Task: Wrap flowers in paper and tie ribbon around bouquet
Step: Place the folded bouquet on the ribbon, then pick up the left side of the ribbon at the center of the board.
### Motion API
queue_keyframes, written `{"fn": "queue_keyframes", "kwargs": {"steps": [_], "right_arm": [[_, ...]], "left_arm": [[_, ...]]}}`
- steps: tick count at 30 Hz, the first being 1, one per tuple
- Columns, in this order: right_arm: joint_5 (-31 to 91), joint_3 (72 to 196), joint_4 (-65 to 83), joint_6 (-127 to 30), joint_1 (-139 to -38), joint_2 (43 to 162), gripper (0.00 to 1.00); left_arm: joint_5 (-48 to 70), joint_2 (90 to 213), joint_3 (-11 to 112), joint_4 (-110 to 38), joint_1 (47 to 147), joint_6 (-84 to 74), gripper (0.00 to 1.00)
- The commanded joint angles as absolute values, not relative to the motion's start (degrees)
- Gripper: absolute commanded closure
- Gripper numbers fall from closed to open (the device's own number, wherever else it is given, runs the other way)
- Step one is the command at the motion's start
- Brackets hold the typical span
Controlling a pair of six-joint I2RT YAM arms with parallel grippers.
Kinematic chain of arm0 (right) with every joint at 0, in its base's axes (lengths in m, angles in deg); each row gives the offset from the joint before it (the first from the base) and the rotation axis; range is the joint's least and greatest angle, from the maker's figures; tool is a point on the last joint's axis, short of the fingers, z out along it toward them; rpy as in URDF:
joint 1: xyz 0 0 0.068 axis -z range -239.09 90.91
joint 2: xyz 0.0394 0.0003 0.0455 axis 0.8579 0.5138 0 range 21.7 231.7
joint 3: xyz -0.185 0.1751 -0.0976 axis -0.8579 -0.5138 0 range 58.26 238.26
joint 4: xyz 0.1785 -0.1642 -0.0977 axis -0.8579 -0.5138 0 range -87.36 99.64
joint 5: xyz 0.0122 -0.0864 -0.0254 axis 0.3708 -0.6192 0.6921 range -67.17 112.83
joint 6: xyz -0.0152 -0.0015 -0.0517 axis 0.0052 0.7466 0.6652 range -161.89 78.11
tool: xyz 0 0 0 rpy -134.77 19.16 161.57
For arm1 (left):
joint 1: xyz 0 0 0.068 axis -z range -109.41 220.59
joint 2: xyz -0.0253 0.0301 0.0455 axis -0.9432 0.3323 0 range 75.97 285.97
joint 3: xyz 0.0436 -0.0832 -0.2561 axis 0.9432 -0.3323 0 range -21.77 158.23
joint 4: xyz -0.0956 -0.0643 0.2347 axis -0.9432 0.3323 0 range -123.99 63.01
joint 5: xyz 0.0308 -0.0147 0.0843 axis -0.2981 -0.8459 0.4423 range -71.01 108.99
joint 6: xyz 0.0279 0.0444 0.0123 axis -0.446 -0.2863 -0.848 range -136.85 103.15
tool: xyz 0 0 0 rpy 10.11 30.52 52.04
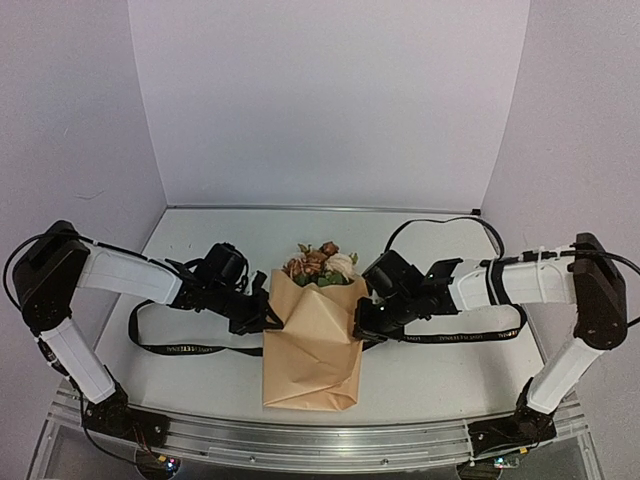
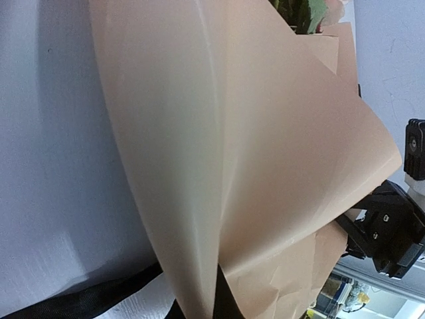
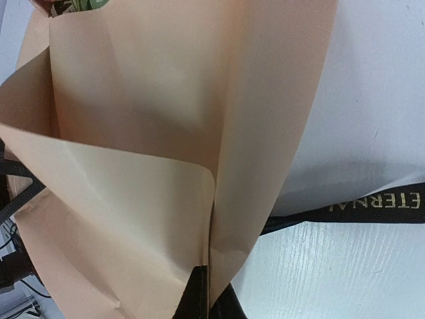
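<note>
Paper (image 2: 219, 166) sat right up against both wrist lenses, a peach fold running down into my fingers. My left pincer (image 1: 262, 318) was clenched on the wrap's left edge and my right pincer (image 1: 368, 325) on the right flap, mid-table (image 1: 200, 240). Flowers (image 1: 320, 265) poked out at the far rim. The ribbon (image 1: 190, 349) seemed to pass beneath the wrap, looping out either side, untied. My call: hold the flaps overlapped and snug, and free one side only once the other pins the fold. The stems were hidden inside, and my fingertips were mostly cut off at the frame's bottom.
</note>
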State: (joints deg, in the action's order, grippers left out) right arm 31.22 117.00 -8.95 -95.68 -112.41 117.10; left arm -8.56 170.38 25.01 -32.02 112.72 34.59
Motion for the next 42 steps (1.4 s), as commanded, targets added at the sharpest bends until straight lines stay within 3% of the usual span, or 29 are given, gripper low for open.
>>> {"fn": "queue_keyframes", "kwargs": {"steps": [1, 3, 8, 13, 19, 29, 42], "right_arm": [[26.9, 114.6, -4.5, -98.8, -113.8, 116.3, 1.0], [26.5, 114.2, -3.8, -99.3, -114.2, 117.4, 0.95], [24.0, 112.7, -2.7, -99.9, -114.9, 115.0, 0.57], [20.1, 111.8, -3.9, -100.3, -115.0, 110.1, 0.33], [10.9, 107.0, -6.3, -102.8, -114.7, 103.0, 0.04], [11.0, 98.9, -7.6, -101.9, -107.8, 95.7, 0.03], [10.4, 88.8, -13.0, -103.5, -95.9, 82.4, 0.08]], "left_arm": [[-6.4, 168.8, 22.2, -37.6, 113.6, 37.1, 0.91], [-5.8, 169.2, 21.4, -38.3, 113.7, 37.3, 0.84], [-2.5, 165.3, 20.9, -37.2, 113.7, 37.4, 0.57], [4.3, 158.7, 22.9, -30.0, 113.6, 37.0, 0.32], [13.7, 148.8, 20.1, -21.6, 110.3, 40.8, 0.18], [33.2, 128.6, 9.5, -3.7, 101.1, 53.9, 0.2], [47.3, 128.5, 5.4, 12.7, 93.8, 69.7, 0.18]]}}
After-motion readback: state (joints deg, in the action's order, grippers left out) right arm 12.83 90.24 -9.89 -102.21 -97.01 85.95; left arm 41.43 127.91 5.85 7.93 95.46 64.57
